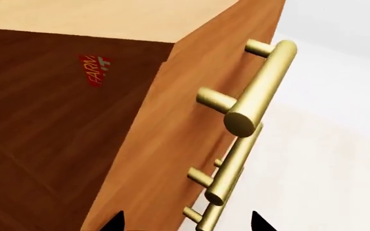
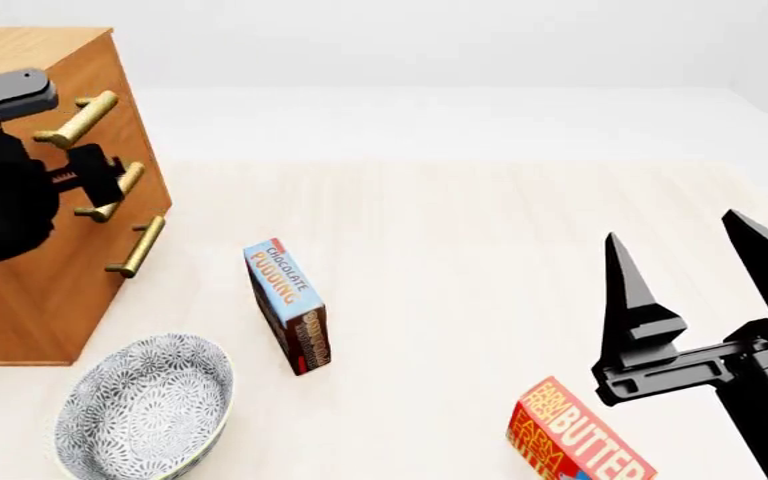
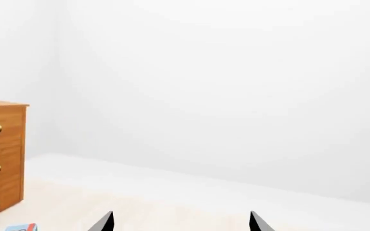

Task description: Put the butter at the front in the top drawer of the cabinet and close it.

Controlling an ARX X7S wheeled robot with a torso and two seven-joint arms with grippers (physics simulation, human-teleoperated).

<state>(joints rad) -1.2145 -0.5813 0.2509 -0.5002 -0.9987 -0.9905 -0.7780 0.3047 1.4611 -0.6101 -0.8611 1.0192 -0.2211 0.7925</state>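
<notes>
A red butter carton (image 2: 578, 435) lies on the floor at the front right. My right gripper (image 2: 678, 228) hangs above and just behind it, open and empty; in the right wrist view (image 3: 181, 222) its tips stand wide apart. The wooden cabinet (image 2: 37, 250) stands at the left with all three drawers shut. The top drawer (image 2: 117, 75) has a brass handle (image 2: 77, 118). My left gripper (image 2: 95, 168) is open in front of the drawer fronts, between the top and middle handles, holding nothing. In the left wrist view (image 1: 188, 224) the top handle (image 1: 262, 86) is close. A small red "FARM" patch (image 1: 95, 70) shows on the cabinet's dark side.
A blue-and-brown chocolate pudding box (image 2: 288, 305) stands upright in the middle, and its corner shows in the right wrist view (image 3: 21, 227). A patterned grey bowl (image 2: 144, 405) sits at the front left by the cabinet. The middle handle (image 2: 115, 192) and bottom handle (image 2: 137, 247) lie below the top one.
</notes>
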